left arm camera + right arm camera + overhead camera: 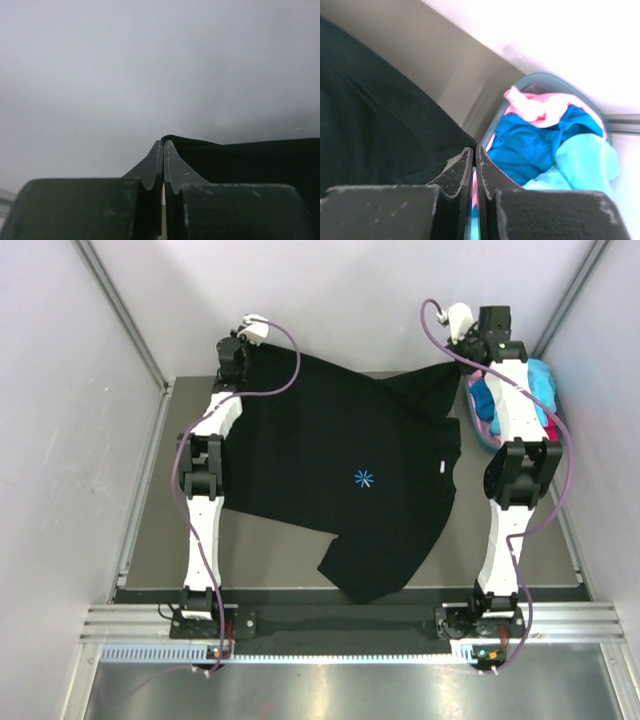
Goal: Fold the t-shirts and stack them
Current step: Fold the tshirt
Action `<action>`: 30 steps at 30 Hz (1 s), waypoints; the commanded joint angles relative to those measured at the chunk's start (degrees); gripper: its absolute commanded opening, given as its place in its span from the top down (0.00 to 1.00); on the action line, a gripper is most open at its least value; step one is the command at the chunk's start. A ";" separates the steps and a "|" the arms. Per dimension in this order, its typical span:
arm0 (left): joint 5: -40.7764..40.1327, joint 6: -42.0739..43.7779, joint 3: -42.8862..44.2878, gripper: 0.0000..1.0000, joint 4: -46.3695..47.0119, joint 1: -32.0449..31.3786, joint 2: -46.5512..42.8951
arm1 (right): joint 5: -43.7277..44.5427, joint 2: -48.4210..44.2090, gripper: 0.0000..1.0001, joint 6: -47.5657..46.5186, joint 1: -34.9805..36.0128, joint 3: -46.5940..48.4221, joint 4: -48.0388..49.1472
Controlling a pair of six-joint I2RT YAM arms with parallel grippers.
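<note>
As seen from above, with the arm bases at the bottom of the view, a black t-shirt [330,450] lies spread, chest side up, across the middle of the grey table [150,540]. Nearest the bases, one short sleeve [370,575] points toward the near edge. Farther in, a light-blue starburst logo [364,478] marks the chest (the neckline faces the right arm [510,500]). The cloth spans the space between the left arm [205,490] and the right arm and runs on toward the far edge.

At the garment's far left corner, the left gripper [163,142] has its jaws pressed together, with the black hem rising to the fingertips and pinched there. At the far right corner, the right gripper [474,149] is likewise closed, its fingers together on the edge of the same shirt.

To the right of that gripper, a grey-blue plastic basket [545,76] stands at the table's far right corner. It holds a turquoise t-shirt [585,160], a blue t-shirt [530,145] and a pink t-shirt [540,107], bunched together and unfolded.
</note>
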 commanded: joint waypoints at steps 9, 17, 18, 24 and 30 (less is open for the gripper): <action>2.28 0.98 4.44 1.00 10.43 -0.27 3.49 | 3.66 3.27 1.00 1.41 0.19 5.48 6.07; 0.69 0.80 6.55 1.00 12.01 -0.18 4.56 | 3.93 4.77 1.00 1.50 0.28 9.17 7.65; 0.52 0.63 6.38 1.00 10.79 -0.10 4.20 | 3.32 4.25 1.00 1.06 0.28 9.17 7.30; 6.31 1.85 -0.91 1.00 0.79 -0.01 -3.17 | -0.64 -0.32 1.00 0.36 0.19 4.08 4.05; 13.96 1.86 -8.30 1.00 -14.69 -0.01 -11.44 | -2.23 -3.76 1.00 1.06 0.19 -1.99 2.82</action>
